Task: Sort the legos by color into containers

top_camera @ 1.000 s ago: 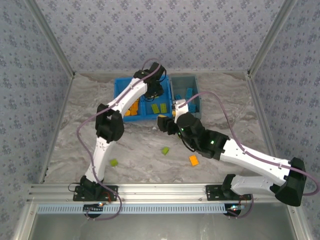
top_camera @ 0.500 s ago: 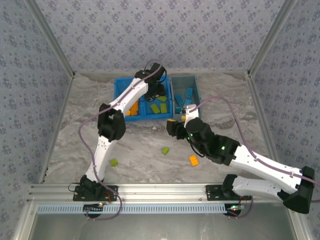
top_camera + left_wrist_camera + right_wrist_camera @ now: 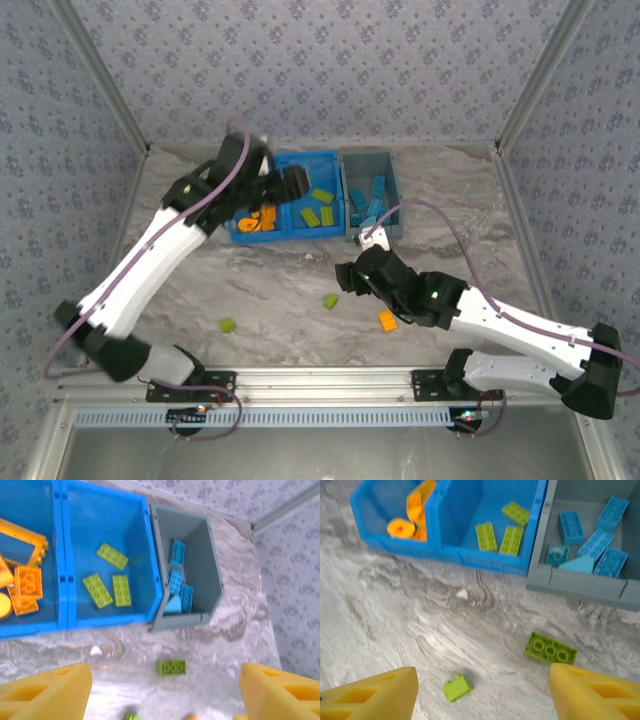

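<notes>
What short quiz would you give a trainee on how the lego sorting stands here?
1. True or false: the grey bin holds only blue bricks.
2. How many lime green bricks lie in the blue bin compartment beside the grey bin? A two, B three, C five.
3. Fill in: on the table lie three loose lime green bricks and one ____ brick.
Key: 1 true; 2 B; 3 orange, the orange brick.

Marbled table (image 3: 270, 280) bears blue bin (image 3: 300, 238) beside grey bin (image 3: 397, 200); two lime bricks (image 3: 330, 301), lime piece (image 3: 228, 325), orange brick (image 3: 388, 320) loose.
</notes>
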{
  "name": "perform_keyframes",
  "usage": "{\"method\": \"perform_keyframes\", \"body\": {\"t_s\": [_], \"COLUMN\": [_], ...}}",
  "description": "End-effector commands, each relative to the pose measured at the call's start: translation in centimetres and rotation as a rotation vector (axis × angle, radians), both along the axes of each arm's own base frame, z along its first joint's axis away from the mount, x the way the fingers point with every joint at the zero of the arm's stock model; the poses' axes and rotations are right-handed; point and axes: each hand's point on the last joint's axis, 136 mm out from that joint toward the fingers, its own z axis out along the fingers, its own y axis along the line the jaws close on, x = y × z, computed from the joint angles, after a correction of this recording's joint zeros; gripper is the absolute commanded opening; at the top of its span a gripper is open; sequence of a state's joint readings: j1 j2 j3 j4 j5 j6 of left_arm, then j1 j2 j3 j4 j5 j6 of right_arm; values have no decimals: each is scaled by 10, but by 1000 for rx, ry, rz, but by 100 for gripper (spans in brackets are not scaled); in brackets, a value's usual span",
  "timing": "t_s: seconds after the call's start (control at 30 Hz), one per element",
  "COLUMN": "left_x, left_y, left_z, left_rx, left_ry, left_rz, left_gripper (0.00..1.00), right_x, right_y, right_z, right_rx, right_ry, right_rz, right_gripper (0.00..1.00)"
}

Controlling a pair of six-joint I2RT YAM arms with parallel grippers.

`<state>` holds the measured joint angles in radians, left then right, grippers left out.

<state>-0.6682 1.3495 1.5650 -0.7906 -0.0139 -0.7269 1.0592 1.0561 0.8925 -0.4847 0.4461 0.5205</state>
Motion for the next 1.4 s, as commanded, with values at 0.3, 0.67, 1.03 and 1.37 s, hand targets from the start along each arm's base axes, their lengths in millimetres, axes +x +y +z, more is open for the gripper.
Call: {"method": "perform_keyframes", "body": {"t_s": [0.3,0.67,1.03,1.37], "left_x": [-114,-174,-186,-183], "left_y": [84,203,212,205], "left_z": [-70,-85,-76,-76], "left_rx": [-4,-56,-101,-118], "left_ry": [71,-20,-57,-58], "left_rz": [25,404,398,378], "left_gripper": [79,74,73,70], "right_x": [-40,-93,-74,-71], "right_y": [65,230,292,307], "right_z": [-71,-106,-162,-186], "right_rx": [-202,-266,-348,-341], "right_ry": [175,174,275,328], "right_rz": [277,713,665,636], "right_gripper": [76,81,90,70]}}
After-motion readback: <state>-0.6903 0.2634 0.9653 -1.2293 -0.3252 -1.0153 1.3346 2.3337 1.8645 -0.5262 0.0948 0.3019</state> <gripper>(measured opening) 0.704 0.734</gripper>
